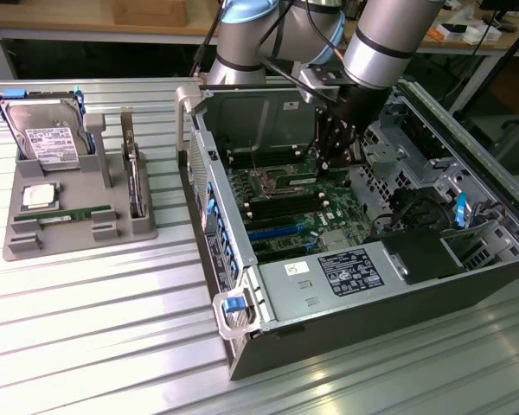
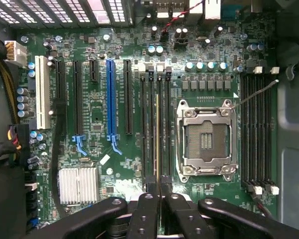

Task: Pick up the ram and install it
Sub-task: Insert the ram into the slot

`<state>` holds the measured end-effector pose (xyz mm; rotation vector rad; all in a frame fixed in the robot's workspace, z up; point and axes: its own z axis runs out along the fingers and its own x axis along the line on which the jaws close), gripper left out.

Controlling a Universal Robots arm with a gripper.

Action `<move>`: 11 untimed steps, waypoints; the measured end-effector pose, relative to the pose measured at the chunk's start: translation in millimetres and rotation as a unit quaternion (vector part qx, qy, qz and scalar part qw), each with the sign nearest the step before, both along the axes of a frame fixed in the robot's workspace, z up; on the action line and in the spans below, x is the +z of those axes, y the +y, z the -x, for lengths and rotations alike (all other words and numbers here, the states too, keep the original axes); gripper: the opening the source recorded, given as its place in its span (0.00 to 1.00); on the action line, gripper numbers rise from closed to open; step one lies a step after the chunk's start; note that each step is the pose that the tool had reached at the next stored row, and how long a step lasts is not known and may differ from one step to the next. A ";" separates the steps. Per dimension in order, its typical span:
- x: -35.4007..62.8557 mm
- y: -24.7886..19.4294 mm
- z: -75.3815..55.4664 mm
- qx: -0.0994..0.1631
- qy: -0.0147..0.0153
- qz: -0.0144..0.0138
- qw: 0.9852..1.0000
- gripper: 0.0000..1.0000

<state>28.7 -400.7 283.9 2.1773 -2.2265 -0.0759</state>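
In the wrist view my gripper [image 2: 160,200] hangs low over the motherboard [image 2: 97,107], its two black fingers [image 2: 145,211] nearly together. Between them a thin stick seen edge-on, the ram [image 2: 157,134], runs along one of the black memory slots beside the empty CPU socket [image 2: 205,138]. Whether it is pressed fully into the slot I cannot tell. In the exterior view the gripper [image 1: 327,162] reaches down into the open computer case [image 1: 329,320], and a green strip of the ram [image 1: 290,180] shows just beside its tips.
A grey fixture tray [image 1: 17,244] sits at the exterior view's left, holding a silver hard drive [image 1: 48,130], a square CPU chip [image 1: 39,196] and another green stick [image 1: 69,213]. Case walls, cables and a drive cage stand close around the arm. Another bank of memory slots [image 2: 256,129] lies beyond the socket.
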 end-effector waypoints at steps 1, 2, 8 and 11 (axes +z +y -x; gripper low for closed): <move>-0.3 -3.8 2.2 0.000 0.000 0.000 1.000 0.12; -1.8 -4.8 8.2 0.000 0.000 0.000 1.000 0.12; -8.7 -5.6 20.1 0.000 0.000 0.000 1.000 0.12; -15.6 -5.7 21.1 0.000 0.000 0.000 1.000 0.12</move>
